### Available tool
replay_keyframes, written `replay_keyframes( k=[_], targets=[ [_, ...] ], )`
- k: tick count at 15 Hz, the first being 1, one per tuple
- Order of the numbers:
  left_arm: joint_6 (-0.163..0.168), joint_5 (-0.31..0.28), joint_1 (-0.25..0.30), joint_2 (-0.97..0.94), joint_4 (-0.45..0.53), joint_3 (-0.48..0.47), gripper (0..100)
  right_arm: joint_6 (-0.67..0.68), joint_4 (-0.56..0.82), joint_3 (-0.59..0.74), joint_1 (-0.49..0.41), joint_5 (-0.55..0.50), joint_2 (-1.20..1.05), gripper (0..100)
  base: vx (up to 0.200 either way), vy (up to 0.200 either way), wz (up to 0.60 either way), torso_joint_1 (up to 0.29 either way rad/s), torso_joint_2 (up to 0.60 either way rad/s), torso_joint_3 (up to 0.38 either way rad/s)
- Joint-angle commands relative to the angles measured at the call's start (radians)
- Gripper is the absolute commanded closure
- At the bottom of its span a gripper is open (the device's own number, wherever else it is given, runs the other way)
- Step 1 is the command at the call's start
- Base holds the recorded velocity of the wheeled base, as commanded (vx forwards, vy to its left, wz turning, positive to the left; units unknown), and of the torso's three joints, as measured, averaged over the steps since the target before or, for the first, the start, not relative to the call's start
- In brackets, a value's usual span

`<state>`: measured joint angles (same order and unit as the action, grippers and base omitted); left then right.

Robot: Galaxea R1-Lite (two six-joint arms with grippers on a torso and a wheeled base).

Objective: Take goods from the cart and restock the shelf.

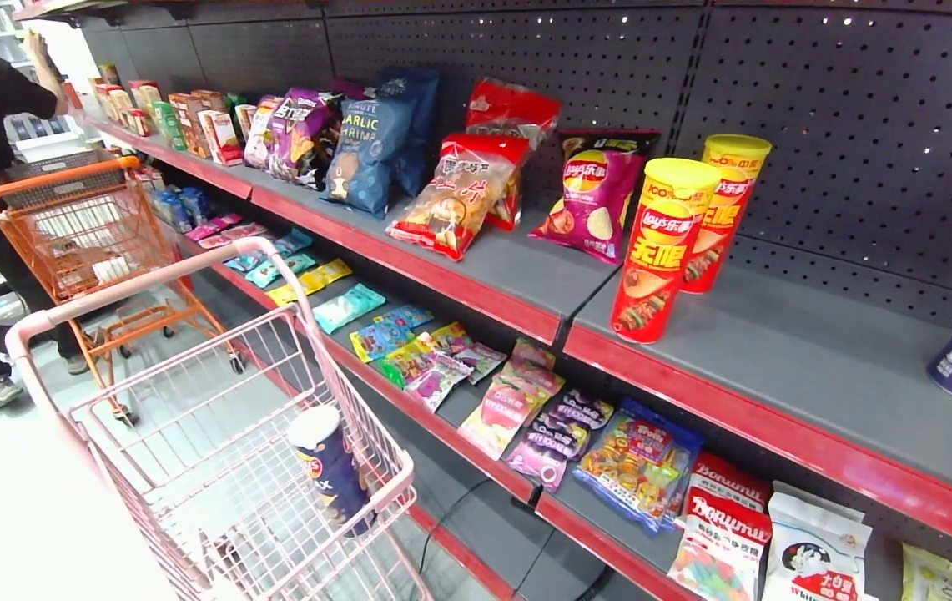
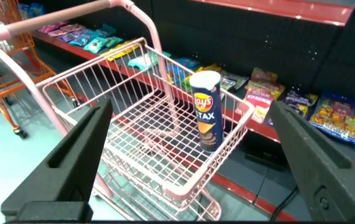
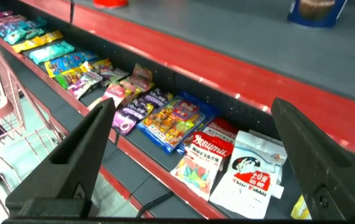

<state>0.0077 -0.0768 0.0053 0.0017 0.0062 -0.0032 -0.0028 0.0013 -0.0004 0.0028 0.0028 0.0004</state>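
The pink wire-mesh metal cart (image 1: pixel 142 282) is coated smooth. The dark blue cylindrical cardboard canister (image 1: pixel 331 476) is finished glossy; the grey shelf board (image 1: pixel 818 359) is finished matt.

the cart (image 1: pixel 142 284) is seen in pink wire — the can (image 1: pixel 332 476) in it is coloured dark blue, white-lidded. the shelf (image 1: pixel 776 359) is painted grey, edged red; a tube (image 1: pixel 663 250) on it is printed red and yellow.
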Motion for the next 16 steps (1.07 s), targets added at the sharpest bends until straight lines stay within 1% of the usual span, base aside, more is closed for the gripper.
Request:
replay_keyframes(
  k=[1, 5, 9, 10, 11, 12, 13, 14, 15, 16],
  targets=[
    [0.000, 0.000, -0.001, 0.000, 0.000, 0.000, 0, 0.000, 0.000, 0.000, 0.000, 0.000, 0.000, 0, 0.000, 0.000, 0.00, -0.149, 0.38, 0.212],
    [0.000, 0.000, 0.001, 0.001, 0.000, 0.000, 0, 0.000, 0.000, 0.000, 0.000, 0.000, 0.000, 0, 0.000, 0.000, 0.00, -0.149, 0.39, 0.235],
    [0.002, 0.000, -0.007, 0.024, 0.000, 0.000, 0, 0.000, 0.000, 0.000, 0.000, 0.000, 0.000, 0, 0.000, 0.000, 0.00, -0.035, 0.09, 0.062],
    [0.011, -0.001, -0.005, 0.018, 0.000, 0.000, 0, 0.000, 0.000, 0.000, 0.000, 0.000, 0.000, 0, 0.000, 0.000, 0.00, 0.000, 0.00, 0.000],
    [0.008, -0.023, -0.015, 0.054, -0.005, -0.083, 0, 0.000, 0.000, 0.000, 0.000, 0.000, 0.000, 0, 0.000, 0.000, 0.00, 0.000, 0.00, 0.000],
    [-0.089, -0.006, -0.041, 0.308, -0.014, -0.340, 0, 0.000, 0.000, 0.000, 0.000, 0.000, 0.000, 0, 0.000, 0.000, 0.00, 0.000, 0.00, 0.000],
    [-0.278, 0.074, -0.031, 0.572, -0.012, -0.621, 0, 0.000, 0.000, 0.000, 0.000, 0.000, 0.000, 0, 0.000, 0.000, 0.00, 0.000, 0.00, 0.000],
    [-0.331, 0.111, -0.028, 0.755, -0.022, -0.736, 0, 0.000, 0.000, 0.000, 0.000, 0.000, 0.000, 0, 0.000, 0.000, 0.00, 0.000, 0.00, 0.000],
    [-0.316, 0.109, -0.028, 0.816, -0.048, -0.733, 0, 0.000, 0.000, 0.000, 0.000, 0.000, 0.000, 0, 0.000, 0.000, 0.00, 0.000, 0.00, 0.000],
    [-0.276, 0.089, -0.039, 0.948, -0.219, -0.626, 0, 0.000, 0.000, 0.000, 0.000, 0.000, 0.000, 0, 0.000, 0.000, 0.00, 0.000, 0.00, 0.000]
  ],
)
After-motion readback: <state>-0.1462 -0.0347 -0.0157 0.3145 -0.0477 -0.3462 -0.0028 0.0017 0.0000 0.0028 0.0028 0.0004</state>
